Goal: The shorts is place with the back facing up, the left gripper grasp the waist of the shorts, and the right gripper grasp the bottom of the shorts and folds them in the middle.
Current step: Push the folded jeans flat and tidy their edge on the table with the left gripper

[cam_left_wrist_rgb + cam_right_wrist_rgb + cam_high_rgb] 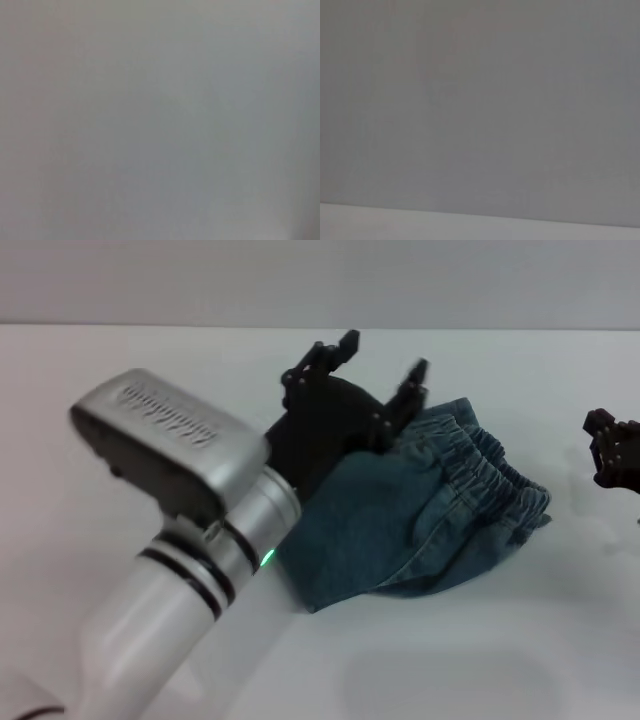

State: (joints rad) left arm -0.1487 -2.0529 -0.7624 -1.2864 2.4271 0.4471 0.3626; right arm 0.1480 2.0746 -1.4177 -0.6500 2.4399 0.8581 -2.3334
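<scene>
**Folded denim shorts beside an open left claw**

The blue-green faded denim shorts (420, 520) lay folded on the white table (480, 660), near the middle. The ruffled elastic waist of the shorts (490, 468) ran along the fold's right side. Bare table lay open to the near side and the right.

The left gripper (380, 365), a black two-fingered claw on a white and silver arm, hung over the fold's far left corner, fingers spread and empty; its body hid the cloth there.

The right gripper (612, 445), a small black blocky tip, was cut off at the right edge, well apart; I cannot tell whether it was open.

The left wrist view showed only blank grey; the right also showed a pale strip below a slanting edge.
</scene>
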